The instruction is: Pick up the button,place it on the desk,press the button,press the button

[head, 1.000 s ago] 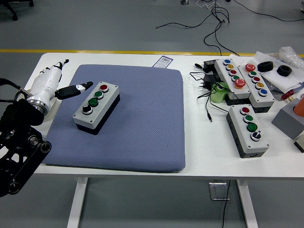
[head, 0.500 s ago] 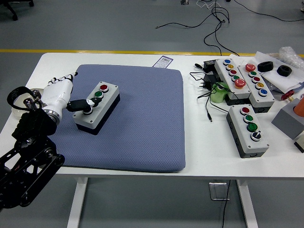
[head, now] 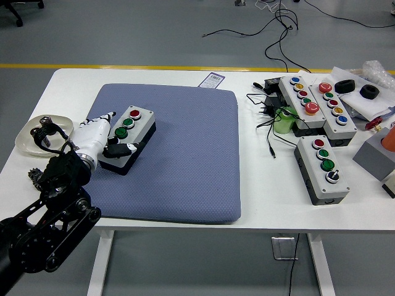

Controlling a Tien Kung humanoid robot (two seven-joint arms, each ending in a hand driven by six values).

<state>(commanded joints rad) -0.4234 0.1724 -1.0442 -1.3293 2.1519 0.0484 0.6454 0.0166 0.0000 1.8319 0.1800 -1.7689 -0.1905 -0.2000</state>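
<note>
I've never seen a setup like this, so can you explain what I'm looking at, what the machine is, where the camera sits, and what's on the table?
There is one picture, taken from a camera high on the robot, looking down over a white table. The black jointed arm entering at lower left ends in a white five-fingered left hand. It rests on the near end of a grey control box with red and green push buttons, which sits on a blue padded mat. Whether it is pressing a button or only touching the box is not clear. No right arm shows. A shallow white dish lies left of the mat. On the right are more grey button boxes, black cables and a green object.
</note>
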